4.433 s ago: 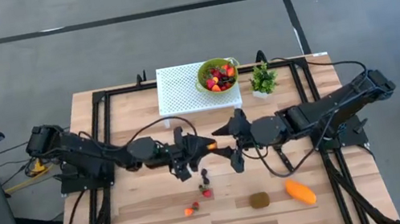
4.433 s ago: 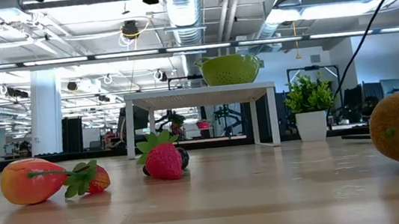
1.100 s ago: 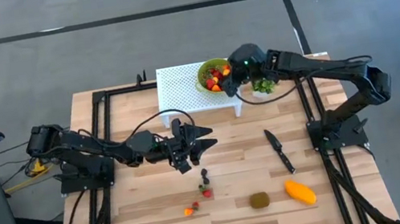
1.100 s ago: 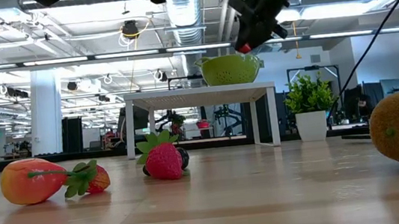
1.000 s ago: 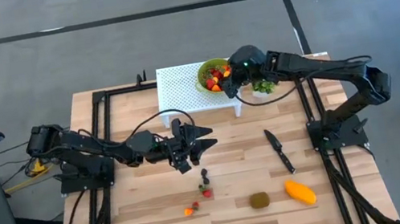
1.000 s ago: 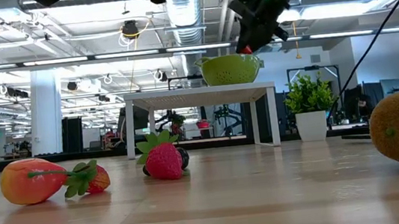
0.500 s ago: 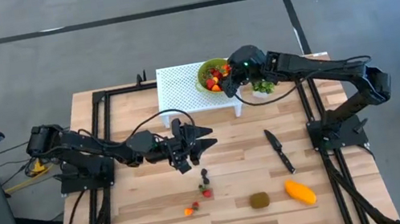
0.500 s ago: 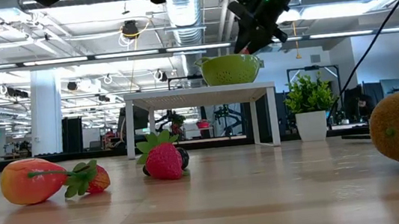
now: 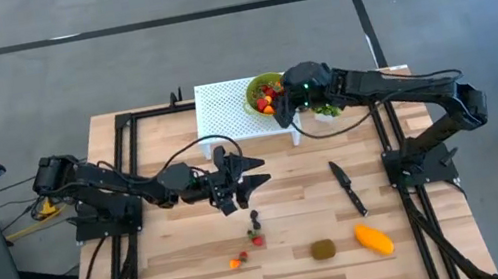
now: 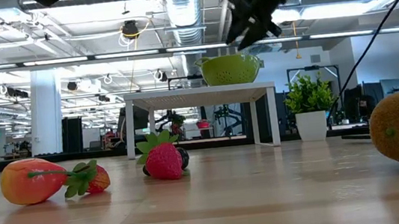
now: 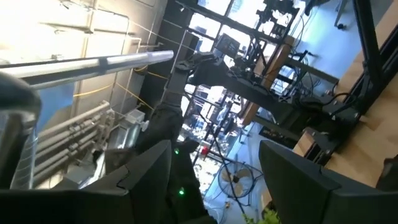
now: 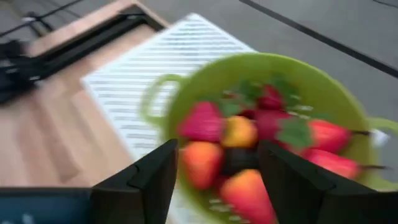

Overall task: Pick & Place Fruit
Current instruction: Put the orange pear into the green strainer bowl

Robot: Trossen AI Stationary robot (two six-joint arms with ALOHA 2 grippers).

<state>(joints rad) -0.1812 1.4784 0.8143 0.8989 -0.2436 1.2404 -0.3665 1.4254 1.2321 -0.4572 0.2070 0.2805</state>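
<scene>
Right gripper (image 9: pixel 281 100) above green colander (image 12: pixel 261 137), jaws parted, empty; fruit (image 12: pixel 239 134) below. I judge drop done. Next: fetch tabletop strawberry (image 10: pixel 163 160). Left gripper (image 9: pixel 252 171) waits, jaws open.

Bowl (image 9: pixel 269 95) of fruit on the stand (image 9: pixel 224 112) at the table's back; kiwi (image 9: pixel 323 249) left of mango (image 9: pixel 374 238) in front.
</scene>
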